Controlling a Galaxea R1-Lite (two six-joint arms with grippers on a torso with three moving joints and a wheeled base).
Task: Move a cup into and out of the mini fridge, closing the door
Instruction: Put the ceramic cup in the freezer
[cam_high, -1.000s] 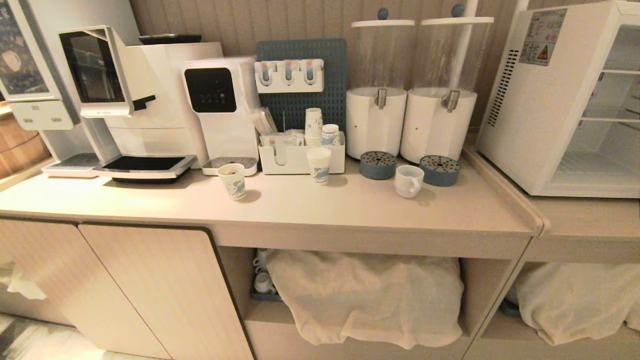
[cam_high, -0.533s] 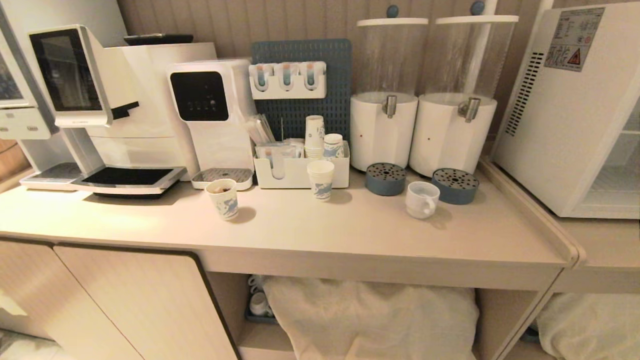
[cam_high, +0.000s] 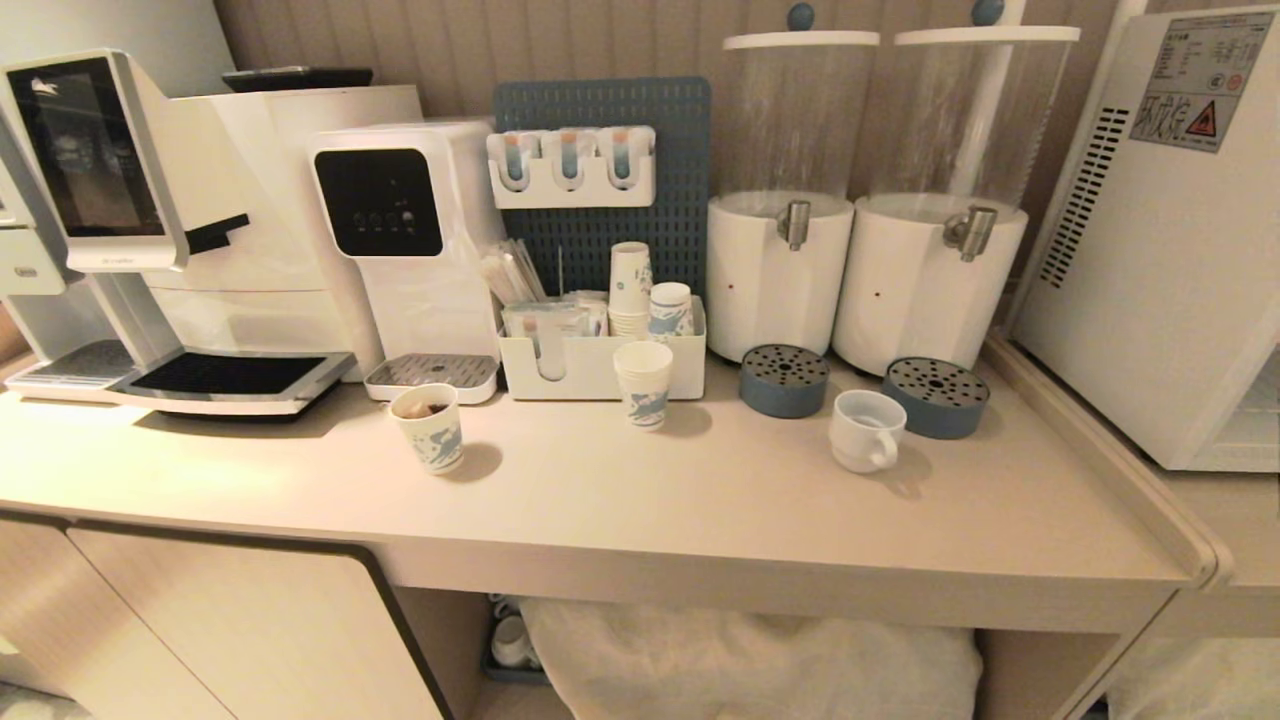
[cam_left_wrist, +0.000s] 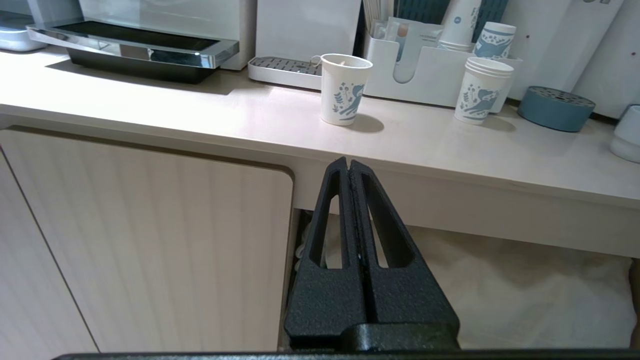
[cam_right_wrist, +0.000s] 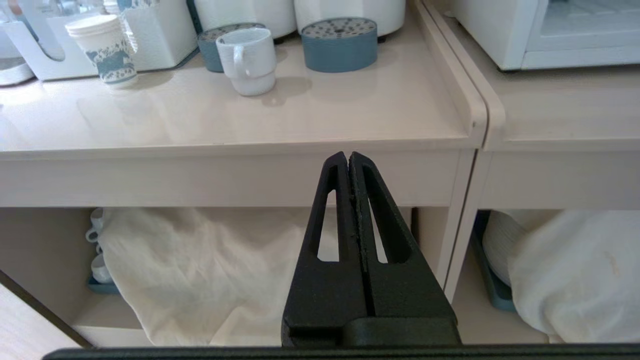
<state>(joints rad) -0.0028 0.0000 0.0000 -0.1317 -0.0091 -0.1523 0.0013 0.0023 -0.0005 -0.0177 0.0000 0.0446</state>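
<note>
The cup (cam_high: 866, 430) is sitting on the counter (cam_high: 700, 500), between two round drip trays (cam_high: 784, 380) and just before them, with two drink dispensers (cam_high: 865, 200) standing behind. The mini fridge (cam_high: 1165, 240) is standing to the right, on an adjoining counter. Left of the cup, one paper cup (cam_high: 643, 384) is standing before an organiser box (cam_high: 600, 350); another (cam_high: 428, 428) is standing further left, before a water dispenser (cam_high: 400, 240). A coffee machine (cam_high: 170, 220) is occupying the far left.
</note>
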